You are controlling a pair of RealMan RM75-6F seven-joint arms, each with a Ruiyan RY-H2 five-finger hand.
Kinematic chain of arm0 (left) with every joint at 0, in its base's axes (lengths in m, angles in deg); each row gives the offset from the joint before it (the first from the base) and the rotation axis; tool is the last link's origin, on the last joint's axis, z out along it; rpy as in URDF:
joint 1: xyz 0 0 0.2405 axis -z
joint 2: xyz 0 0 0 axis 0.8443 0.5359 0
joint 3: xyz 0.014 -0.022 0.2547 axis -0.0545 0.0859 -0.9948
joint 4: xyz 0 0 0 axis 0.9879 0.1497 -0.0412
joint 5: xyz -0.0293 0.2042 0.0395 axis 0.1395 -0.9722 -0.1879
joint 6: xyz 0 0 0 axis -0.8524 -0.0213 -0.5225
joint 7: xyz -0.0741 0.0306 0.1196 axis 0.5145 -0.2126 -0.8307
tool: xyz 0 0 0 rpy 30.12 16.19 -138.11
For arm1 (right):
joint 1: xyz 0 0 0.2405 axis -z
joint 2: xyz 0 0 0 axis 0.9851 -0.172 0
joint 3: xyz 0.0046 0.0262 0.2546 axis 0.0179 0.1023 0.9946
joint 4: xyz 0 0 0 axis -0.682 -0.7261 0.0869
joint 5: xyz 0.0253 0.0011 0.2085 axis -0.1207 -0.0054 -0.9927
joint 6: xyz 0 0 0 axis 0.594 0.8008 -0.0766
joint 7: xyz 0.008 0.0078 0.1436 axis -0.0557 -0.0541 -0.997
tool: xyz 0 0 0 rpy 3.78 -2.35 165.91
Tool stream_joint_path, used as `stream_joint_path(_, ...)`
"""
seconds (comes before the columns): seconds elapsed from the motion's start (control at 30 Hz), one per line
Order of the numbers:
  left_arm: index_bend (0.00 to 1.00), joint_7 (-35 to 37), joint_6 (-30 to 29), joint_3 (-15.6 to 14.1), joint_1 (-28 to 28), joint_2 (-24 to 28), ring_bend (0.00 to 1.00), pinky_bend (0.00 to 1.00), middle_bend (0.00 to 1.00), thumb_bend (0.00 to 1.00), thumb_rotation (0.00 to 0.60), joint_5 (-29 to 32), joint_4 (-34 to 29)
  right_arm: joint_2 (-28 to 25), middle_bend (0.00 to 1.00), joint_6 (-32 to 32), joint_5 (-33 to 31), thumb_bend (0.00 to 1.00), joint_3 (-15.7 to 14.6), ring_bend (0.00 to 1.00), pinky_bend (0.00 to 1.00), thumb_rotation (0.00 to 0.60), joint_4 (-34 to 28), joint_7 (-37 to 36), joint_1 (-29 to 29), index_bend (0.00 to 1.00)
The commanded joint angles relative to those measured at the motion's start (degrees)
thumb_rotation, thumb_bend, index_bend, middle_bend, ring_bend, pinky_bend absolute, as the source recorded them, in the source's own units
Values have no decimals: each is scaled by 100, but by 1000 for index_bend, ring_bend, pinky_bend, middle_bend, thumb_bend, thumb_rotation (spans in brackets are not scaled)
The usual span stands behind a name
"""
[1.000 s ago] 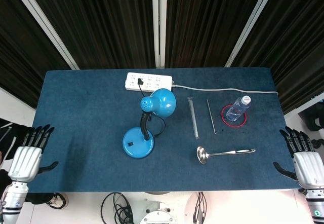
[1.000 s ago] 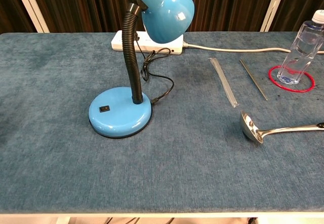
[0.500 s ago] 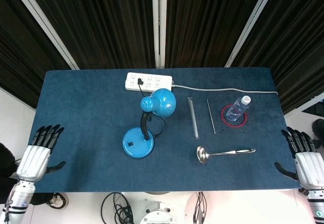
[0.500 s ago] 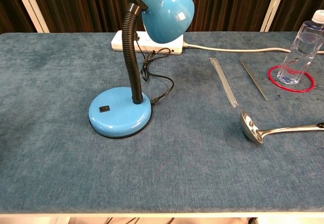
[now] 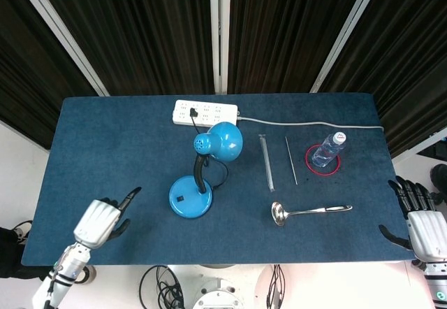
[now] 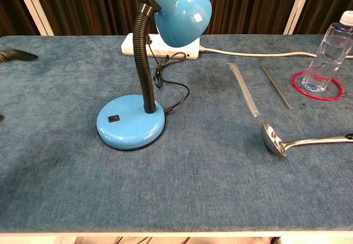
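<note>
My left hand (image 5: 101,221) hovers over the table's front left part, left of the blue desk lamp's base (image 5: 189,197). One finger points toward the base while the others are curled in, and it holds nothing. In the chest view only a dark fingertip (image 6: 16,54) shows at the left edge, well left of the lamp base (image 6: 130,128) with its black switch. My right hand (image 5: 424,224) stays off the table's right edge, fingers apart and empty, nearest the ladle (image 5: 307,212). The chest view does not show the right hand.
A white power strip (image 5: 205,112) lies at the back with the lamp's cord plugged in. A clear tube (image 5: 266,162) and a thin metal rod (image 5: 291,160) lie right of the lamp. A water bottle (image 5: 327,149) stands on a red ring.
My left hand has moved from beyond the left edge in over the table toward the lamp base, its fingers curling with one left pointing. The right hand has stayed put.
</note>
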Motion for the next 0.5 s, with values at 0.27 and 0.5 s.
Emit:
stream_joint_path(0.27, 62, -619, 1323, 104, 675, -577, 662, 680, 781, 390, 600, 758, -36, -13, 0, 27, -67, 138, 24, 0, 0, 600, 50, -68, -2, 0)
stream_joint_path(0.5, 62, -850, 1590, 140, 848, -780, 664, 680, 774, 412, 600, 1069, 95, 16, 0, 83, -114, 138, 25, 0, 0, 600, 115, -110, -11, 0)
